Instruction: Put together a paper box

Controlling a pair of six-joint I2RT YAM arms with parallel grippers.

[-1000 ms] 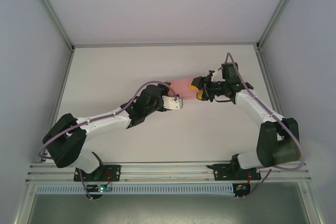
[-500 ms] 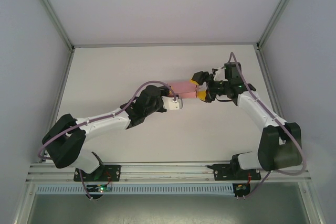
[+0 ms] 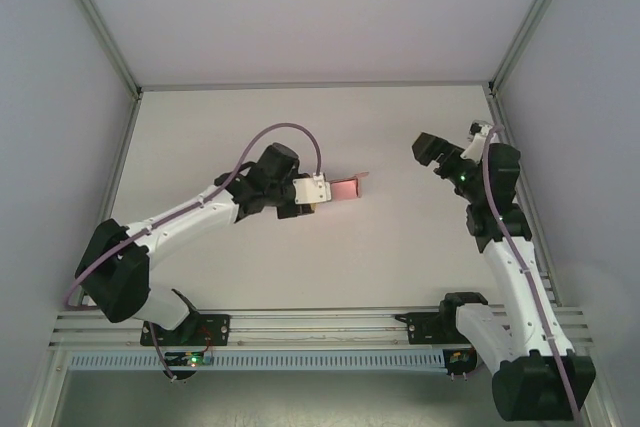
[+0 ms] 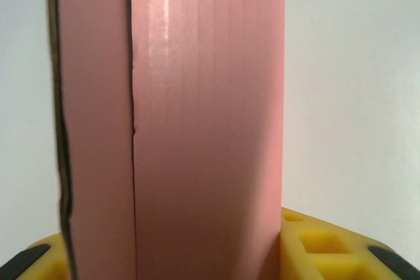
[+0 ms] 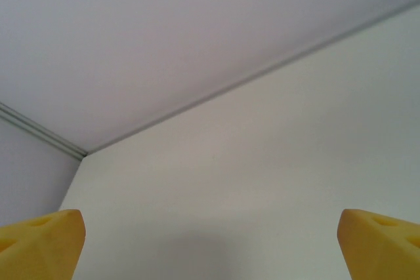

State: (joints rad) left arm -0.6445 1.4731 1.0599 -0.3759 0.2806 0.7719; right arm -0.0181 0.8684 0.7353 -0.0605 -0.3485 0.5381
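Pinches pink thin-card paper box [image 3: 343, 188] in left claw [image 3: 320, 193], over middle of white worktop [image 3: 380, 257]. Holds right claw [image 3: 432, 150] spread wide, empty, well apart. Seems folded into box-shaped sleeve already; probably end flaps left to close.

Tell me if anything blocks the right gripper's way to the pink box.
Nothing visible does. Just table surface lies between the open right gripper and the paper box, which the left gripper holds.
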